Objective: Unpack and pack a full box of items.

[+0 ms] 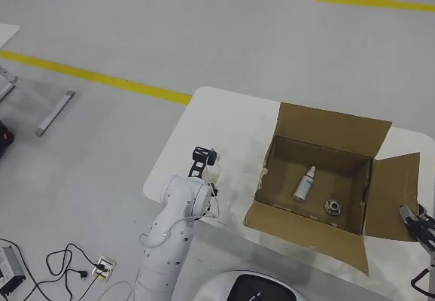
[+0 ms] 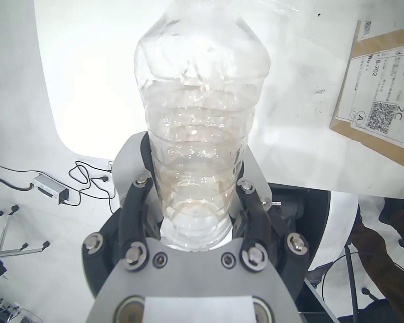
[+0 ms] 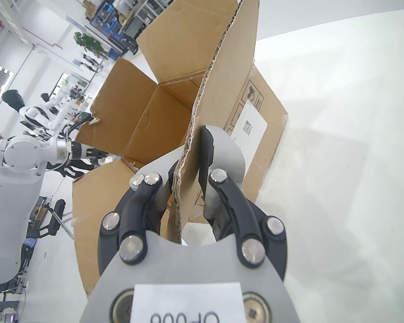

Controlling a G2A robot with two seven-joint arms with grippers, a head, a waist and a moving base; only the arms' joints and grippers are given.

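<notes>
An open cardboard box stands on the white table. Inside it lie a small white bottle and a dark ring-shaped part. My left gripper hangs over the table's left part, apart from the box, and is shut on a clear plastic bottle near its base. The left gripper points the bottle's neck away from the wrist. My right gripper is at the box's right flap. In the right wrist view the right gripper is shut on the flap's ragged edge.
Bare table top lies between the box's left wall and the rounded table edge. The box's labelled outer side is near the held bottle. Cables and a power adapter lie on the floor. Another table's leg stands far left.
</notes>
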